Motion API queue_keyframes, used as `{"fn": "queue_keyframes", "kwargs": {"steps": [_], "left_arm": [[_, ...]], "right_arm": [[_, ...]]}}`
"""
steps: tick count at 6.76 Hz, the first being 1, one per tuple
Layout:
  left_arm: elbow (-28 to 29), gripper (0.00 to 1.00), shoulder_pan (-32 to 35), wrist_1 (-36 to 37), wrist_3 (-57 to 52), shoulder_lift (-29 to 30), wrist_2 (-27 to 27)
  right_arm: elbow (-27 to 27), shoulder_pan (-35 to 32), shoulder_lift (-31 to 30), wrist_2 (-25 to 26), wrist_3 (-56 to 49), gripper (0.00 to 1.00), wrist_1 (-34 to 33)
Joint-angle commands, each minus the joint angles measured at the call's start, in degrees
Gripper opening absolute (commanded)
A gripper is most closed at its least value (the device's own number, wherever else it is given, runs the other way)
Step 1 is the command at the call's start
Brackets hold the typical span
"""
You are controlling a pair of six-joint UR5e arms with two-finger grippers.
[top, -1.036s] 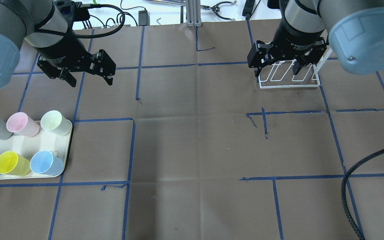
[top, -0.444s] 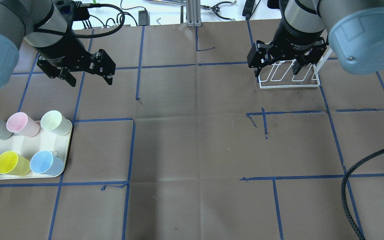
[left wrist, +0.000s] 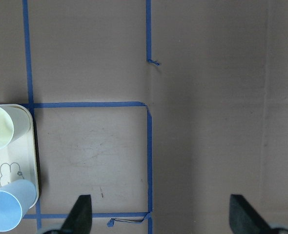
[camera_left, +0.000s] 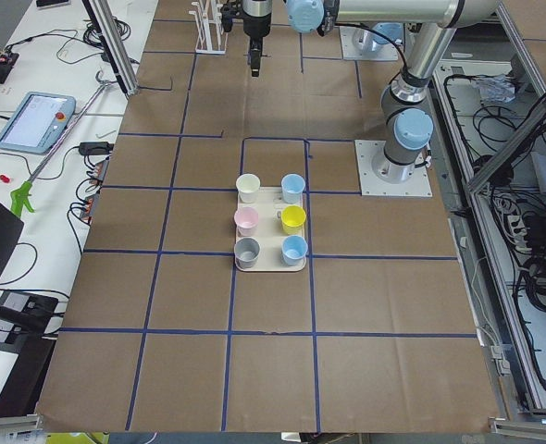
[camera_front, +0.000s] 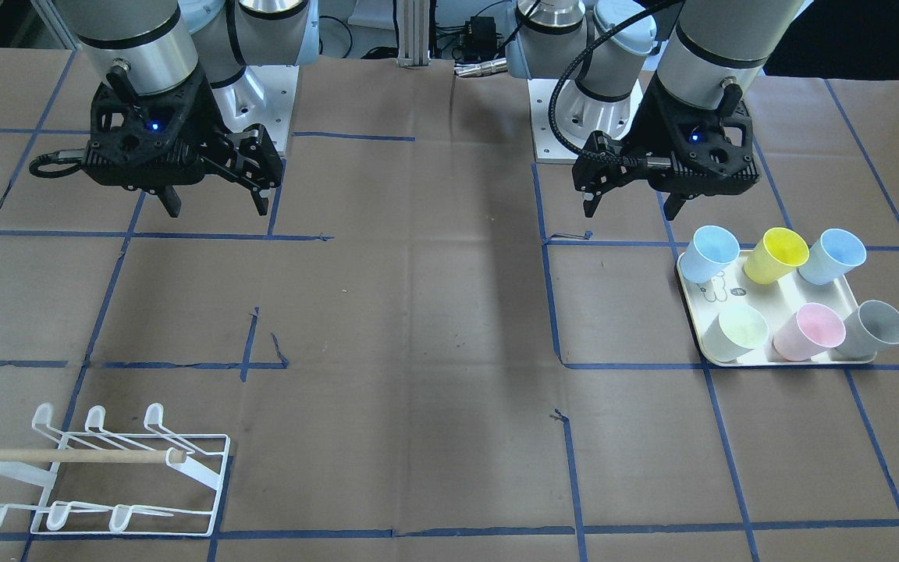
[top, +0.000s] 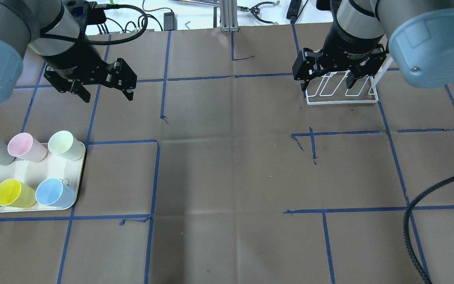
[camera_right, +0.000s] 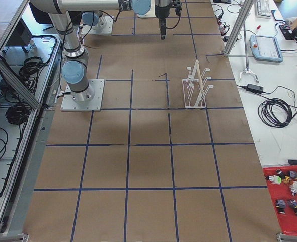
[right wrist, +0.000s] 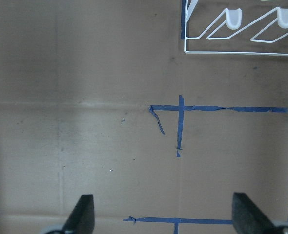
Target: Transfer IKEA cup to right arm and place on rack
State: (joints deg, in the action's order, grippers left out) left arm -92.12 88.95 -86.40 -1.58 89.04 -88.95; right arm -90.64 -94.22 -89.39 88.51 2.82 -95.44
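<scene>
Left gripper (top: 108, 98) jaws apart, empty, upper left of overhead view; right gripper (top: 328, 86) jaws apart, empty, upper right, rack (top: 341, 101) on table below and just beyond it. Six cups (top: 62, 144) mouths up on tray (top: 34, 169), lower left

six cups (top: 12, 193) stand on the tray (top: 32, 169) at left; the rack (camera_front: 67, 456) lies far right.

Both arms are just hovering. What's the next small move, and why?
Probably shift the left gripper over the tray toward the nearest blue cup. Both grippers are open and empty, all six stand on the tray, and the rack holds nothing, so a pickup comes before any handover to the right gripper.
</scene>
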Motion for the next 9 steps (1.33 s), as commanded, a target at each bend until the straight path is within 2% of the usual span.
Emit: {"fn": "queue_keyframes", "kwargs": {"steps": [1, 4, 8, 9], "left_arm": [[-0.1, 1.0, 0.0, 0.0, 0.0, 0.0, 0.0], [-2.3, 1.0, -2.0, 0.3, -0.5, -0.5, -0.3], [-3.1, 1.0, -18.1, 0.9, -17.4, 1.1, -0.6], [-4.7, 1.0, -20.0, 4.1, -20.4, 3.0, -0.5]], "right_arm": [[-0.1, 0.1, 0.0, 0.1, -0.1, 1.0, 0.0], [0.1, -0.2, 0.0, 0.0, 0.1, 1.0, 0.0], [0.1, -0.2, 0.1, -0.1, 0.1, 1.0, -0.1], [0.1, -0.1, 0.0, -0.1, 0.2, 1.0, -0.1]]}}
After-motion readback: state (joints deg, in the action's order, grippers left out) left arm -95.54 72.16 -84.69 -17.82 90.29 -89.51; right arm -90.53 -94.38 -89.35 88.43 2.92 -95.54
